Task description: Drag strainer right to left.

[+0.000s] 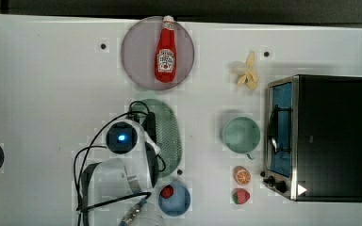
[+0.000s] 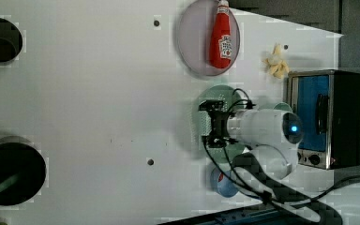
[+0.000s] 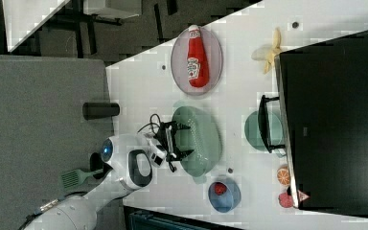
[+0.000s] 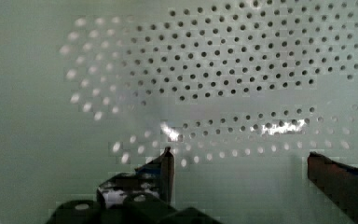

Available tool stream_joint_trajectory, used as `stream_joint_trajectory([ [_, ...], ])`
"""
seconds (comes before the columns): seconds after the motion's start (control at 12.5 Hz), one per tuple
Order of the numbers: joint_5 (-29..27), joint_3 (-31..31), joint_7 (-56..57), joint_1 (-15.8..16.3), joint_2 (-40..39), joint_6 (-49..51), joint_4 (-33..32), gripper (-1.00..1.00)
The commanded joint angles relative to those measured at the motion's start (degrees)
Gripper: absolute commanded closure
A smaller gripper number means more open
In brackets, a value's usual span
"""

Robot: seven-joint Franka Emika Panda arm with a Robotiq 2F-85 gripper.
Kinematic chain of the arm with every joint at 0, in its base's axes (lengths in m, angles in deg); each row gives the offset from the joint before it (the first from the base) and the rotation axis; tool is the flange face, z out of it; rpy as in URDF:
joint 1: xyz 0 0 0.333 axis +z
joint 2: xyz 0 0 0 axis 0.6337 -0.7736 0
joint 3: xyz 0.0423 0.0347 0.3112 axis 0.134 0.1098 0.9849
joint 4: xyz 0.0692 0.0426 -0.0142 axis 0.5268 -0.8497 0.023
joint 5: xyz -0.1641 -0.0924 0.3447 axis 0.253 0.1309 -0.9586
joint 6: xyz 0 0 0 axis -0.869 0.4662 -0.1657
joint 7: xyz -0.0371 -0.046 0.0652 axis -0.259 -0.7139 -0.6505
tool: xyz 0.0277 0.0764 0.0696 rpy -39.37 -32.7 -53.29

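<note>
Looking down through the top view, we find the strainer [image 1: 169, 136] lying on the white desk [image 1: 52, 94] near its middle, between the grey plate [image 1: 136, 56] that carries the ketchup bottle [image 1: 165, 49] and the small blue bowl [image 1: 181, 200]. Its long axis runs up and down the top view, from the plate side toward the bowl side.

We note the pincer [image 3: 176, 140] standing over the strainer's edge nearest the arm, which is the top view's left edge. In the right view its two dark fingers [image 3: 182, 127] are spread wide along the strainer's long axis, and the wrist view shows the dotted basin [image 4: 242, 70] directly beneath with both fingers well apart and nothing between them. We therefore record the pincer as open and empty. Whether the fingertips touch the plastic we cannot tell.

We judge the decisive relation thus: the bulk of the strainer lies to the top view's right of the pincer, toward the green cup [image 1: 241, 134], so a drag toward the top view's left would pull the basket across its short axis, with bare desk ahead on that side.
</note>
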Motion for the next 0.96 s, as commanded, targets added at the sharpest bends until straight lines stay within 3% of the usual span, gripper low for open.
stream_joint_trajectory([
  [0.08,-1.05,1.05,-7.11,2.30,-0.48,0.17,2.27,-1.00],
  [0.96,-1.57,1.31,-16.40,11.23,-6.56,6.20,13.43,-1.00],
])
